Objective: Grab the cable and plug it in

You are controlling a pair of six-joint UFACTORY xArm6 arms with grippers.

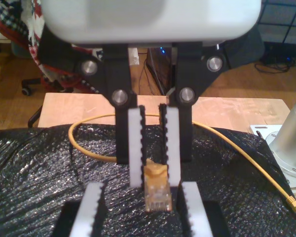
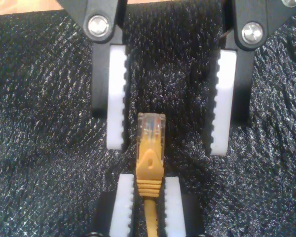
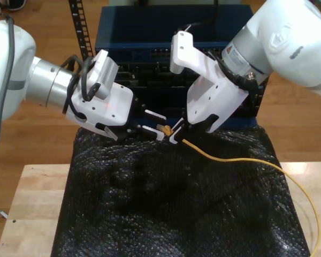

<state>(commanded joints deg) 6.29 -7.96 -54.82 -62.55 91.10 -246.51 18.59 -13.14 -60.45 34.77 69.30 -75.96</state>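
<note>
Two grippers facing tip to tip above black bubble-wrap sheet point(image 3: 166, 209), my second gripper point(image 1: 154, 173) with jaws closed on thin yellow-orange network cable point(image 3: 241, 162) just behind its clear plastic plug point(image 2: 151, 129), plug pointing between part-open jaws of my first gripper point(image 2: 169, 148), touching neither.

My second gripper point(image 3: 176, 132) holds the cable point(image 3: 246, 160) plug between my first gripper's point(image 3: 152, 124) spread jaws, above the mat point(image 3: 171, 203)

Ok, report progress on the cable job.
Done: the cable is grabbed; my second tool is shut on it just behind its clear plug. In hand: my first tool stands open around that plug, not gripping. Left: plugging it in; the plug is in no socket yet.
</note>
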